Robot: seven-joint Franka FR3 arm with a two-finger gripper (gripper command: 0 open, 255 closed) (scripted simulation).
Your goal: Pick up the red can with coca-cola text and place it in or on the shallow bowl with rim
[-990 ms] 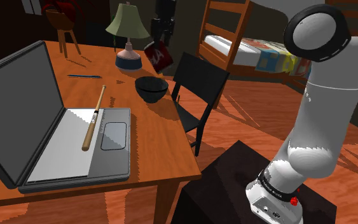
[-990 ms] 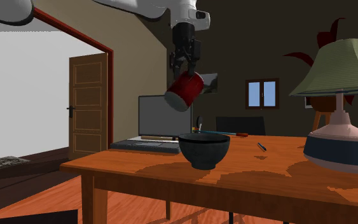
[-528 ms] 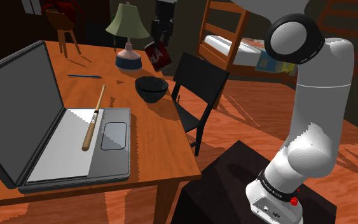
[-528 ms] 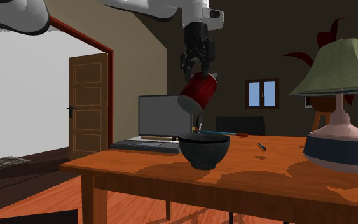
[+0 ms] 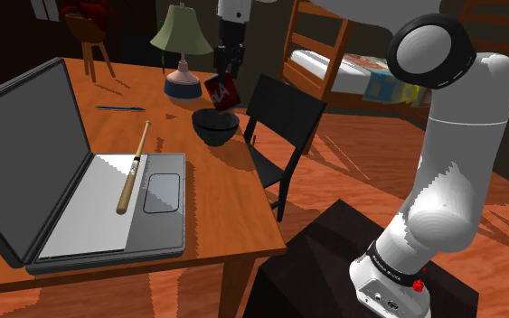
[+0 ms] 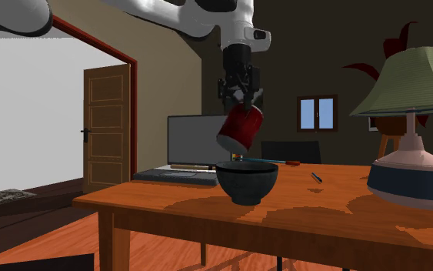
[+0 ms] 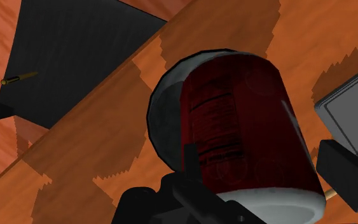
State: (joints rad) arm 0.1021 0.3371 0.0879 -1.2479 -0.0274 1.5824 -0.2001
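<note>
My gripper [image 6: 240, 98] is shut on the top end of the red can [image 6: 240, 128], which hangs tilted just above the dark bowl [image 6: 247, 182]. In the shoulder view the can [image 5: 223, 91] sits under the gripper [image 5: 227, 70], right over the bowl [image 5: 215, 127] near the table's right edge. Looking along the gripper [image 7: 254, 198], the red can [image 7: 241, 127] with dark print covers most of the bowl [image 7: 161, 127], whose rim shows beside it.
An open laptop [image 5: 108, 181] with a wooden bat [image 5: 133, 167] lying on it takes up the near half of the table [image 5: 234, 194]. A lamp [image 5: 181, 54] stands behind the bowl, a pen [image 5: 121, 108] lies nearby, and a black chair [image 5: 279, 117] stands at the table's edge.
The gripper has carried the can towards the second exterior view's right and down, from beside the bowl to just above it. The grip has stayed shut.
</note>
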